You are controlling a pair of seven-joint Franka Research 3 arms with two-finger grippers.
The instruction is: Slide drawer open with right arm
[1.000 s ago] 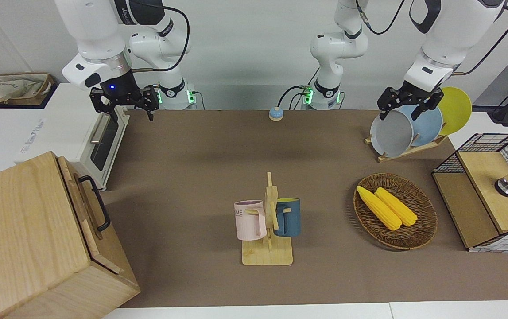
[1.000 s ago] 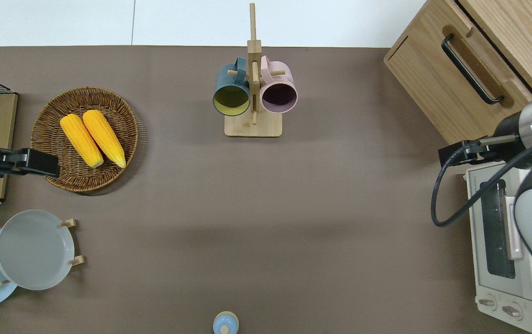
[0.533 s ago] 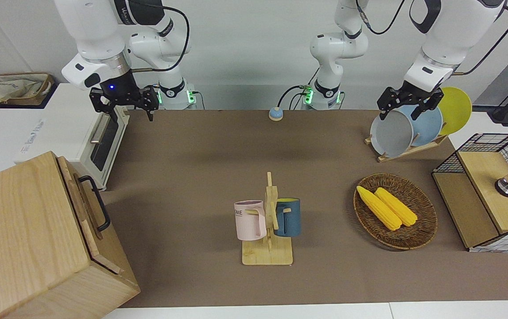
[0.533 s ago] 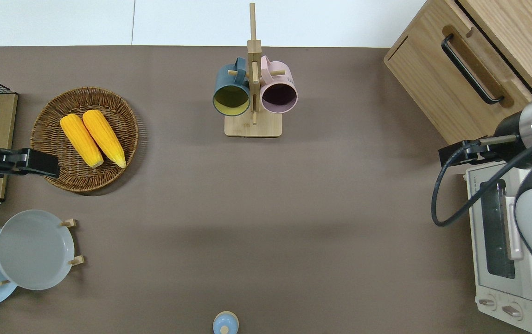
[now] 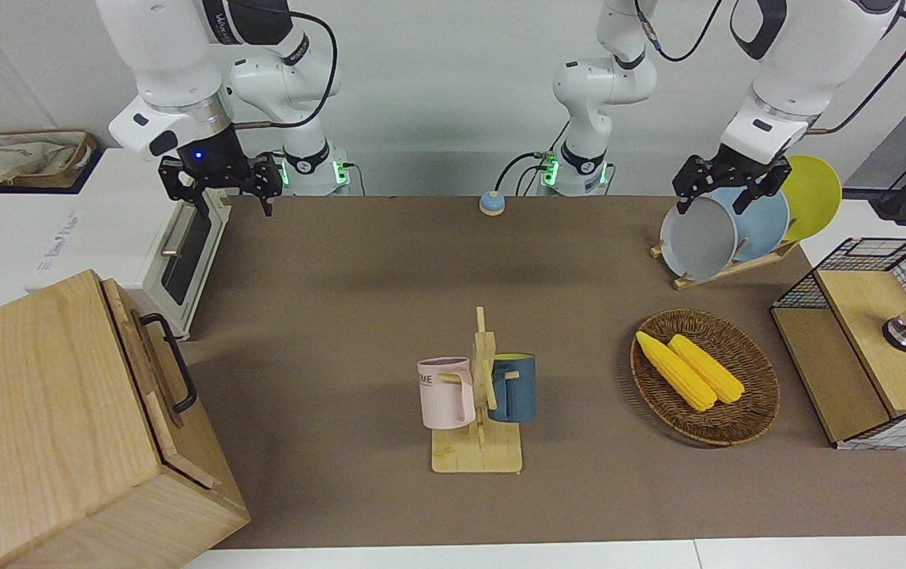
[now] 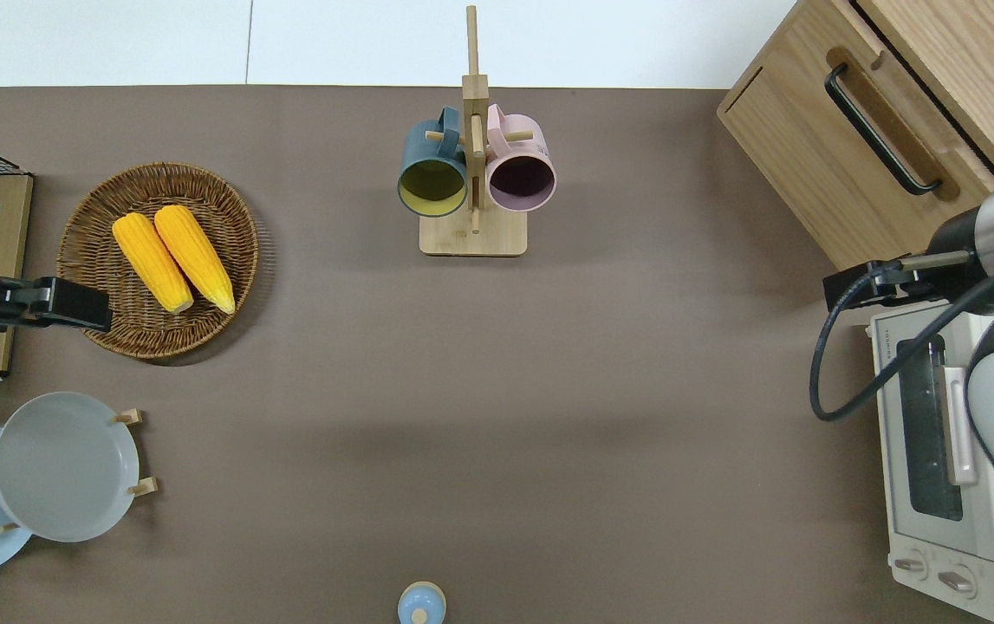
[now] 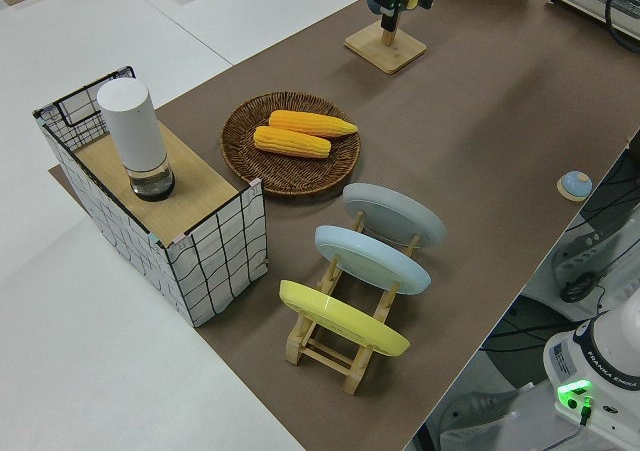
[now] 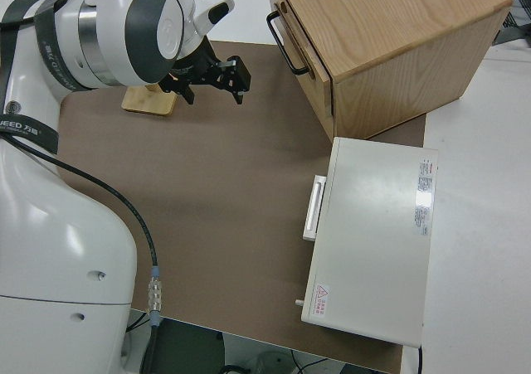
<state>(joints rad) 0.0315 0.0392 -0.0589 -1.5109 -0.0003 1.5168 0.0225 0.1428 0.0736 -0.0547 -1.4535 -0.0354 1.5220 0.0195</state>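
At the right arm's end, drawer [image 5: 154,365] closed flush; right gripper [image 5: 219,186] jaws spread

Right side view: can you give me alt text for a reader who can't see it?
The right gripper, fingers open, hangs over the brown table, short of the closed drawer and its black loop handle on the pale-wood box. A white toaster oven sits beside the box, nearer the robots.

Three plates [image 6: 63,466], two corncobs [image 6: 172,258], two mugs [image 6: 432,173].
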